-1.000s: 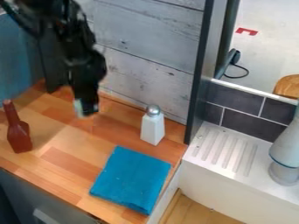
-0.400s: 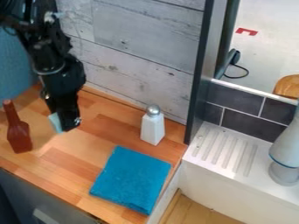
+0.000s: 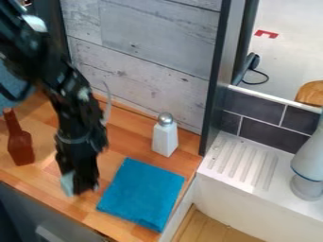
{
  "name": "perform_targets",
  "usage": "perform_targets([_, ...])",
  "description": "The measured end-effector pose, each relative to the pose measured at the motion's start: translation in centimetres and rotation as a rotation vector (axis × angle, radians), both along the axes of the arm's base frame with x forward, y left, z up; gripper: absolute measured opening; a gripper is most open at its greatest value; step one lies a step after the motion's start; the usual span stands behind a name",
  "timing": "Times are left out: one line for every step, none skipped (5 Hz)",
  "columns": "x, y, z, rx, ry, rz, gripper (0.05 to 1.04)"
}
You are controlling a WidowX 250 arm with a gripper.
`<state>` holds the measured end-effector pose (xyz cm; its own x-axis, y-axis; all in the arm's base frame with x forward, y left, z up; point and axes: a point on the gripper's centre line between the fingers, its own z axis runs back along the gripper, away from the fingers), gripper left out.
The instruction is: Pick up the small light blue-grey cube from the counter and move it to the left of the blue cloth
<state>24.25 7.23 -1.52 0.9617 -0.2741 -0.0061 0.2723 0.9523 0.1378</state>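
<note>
From where I stand, following the fixed camera's slanted look down, the black, jointed robot arm (image 3: 75, 120) comes in from the upper left, and its black gripper (image 3: 79, 184) hangs low over the near part of the butcher-block wooden surface (image 3: 129, 130). I can't tell how far apart the jaws are, nor whether they have hold of anything. Just beside them lies the flat, square, bright blue cloth (image 3: 142, 194), its lowest corner close to the surface's edge by the white sink with a grooved ledge (image 3: 243, 163). The slim-necked, reddish-brown bottle (image 3: 20, 146) stands upright on the arm's other side; beyond the cloth, near the whitewashed plank wall (image 3: 145, 66), stands the white, four-sided shaker with a domed silver top (image 3: 165, 137).

The cloth looks most at risk to me — a low sideways sweep could ruck it up or push that corner over the edge. The bottle and the shaker are both tall for their bases, so a swing of the arm too wide either way might topple one. Coming down too hard — that could jam the jaws against the wood.
</note>
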Motion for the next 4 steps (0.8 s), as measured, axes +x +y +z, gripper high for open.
perform_targets([0.5,0.1,-1.7,0.046,-0.029,-0.054,0.541])
perform_targets([0.6,0.0,-1.7,0.048,-0.043,-0.065,0.594])
perform_targets([0.3,-0.1,-1.3,0.039,-0.038,-0.051,0.924])
perform_targets([1.1,-0.6,3.3,0.001,-0.121,-0.033,1.012])
